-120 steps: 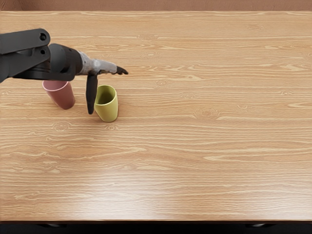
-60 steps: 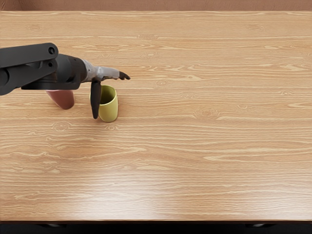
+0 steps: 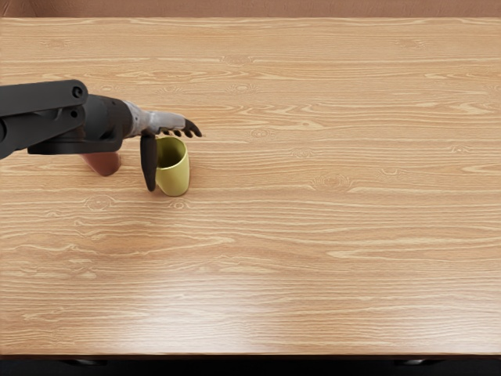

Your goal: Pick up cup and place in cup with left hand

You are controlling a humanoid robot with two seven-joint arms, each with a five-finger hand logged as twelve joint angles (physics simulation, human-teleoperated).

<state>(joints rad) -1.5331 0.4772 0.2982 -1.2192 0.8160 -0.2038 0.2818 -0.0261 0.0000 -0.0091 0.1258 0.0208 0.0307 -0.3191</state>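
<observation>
My left hand (image 3: 171, 160) reaches in from the picture's left, its fingers stretched out behind the yellow-green cup (image 3: 178, 179) and its dark thumb pointing down along that cup's left side. The hand is open and holds nothing; whether the thumb touches the cup I cannot tell. Upright on the table, the yellow-green cup shows its opening. The pink cup (image 3: 104, 164) stands to its left, with its upper part hidden under the left forearm.
The wooden table (image 3: 313, 235) fills most of the view, with its front edge near the bottom of the picture. A brownish wall lies beyond the back edge.
The left arm has come lower in the picture, covering more of the pink cup. Its fingers moved slightly right, then back left, and now point more downward. Both cups have stayed put.
</observation>
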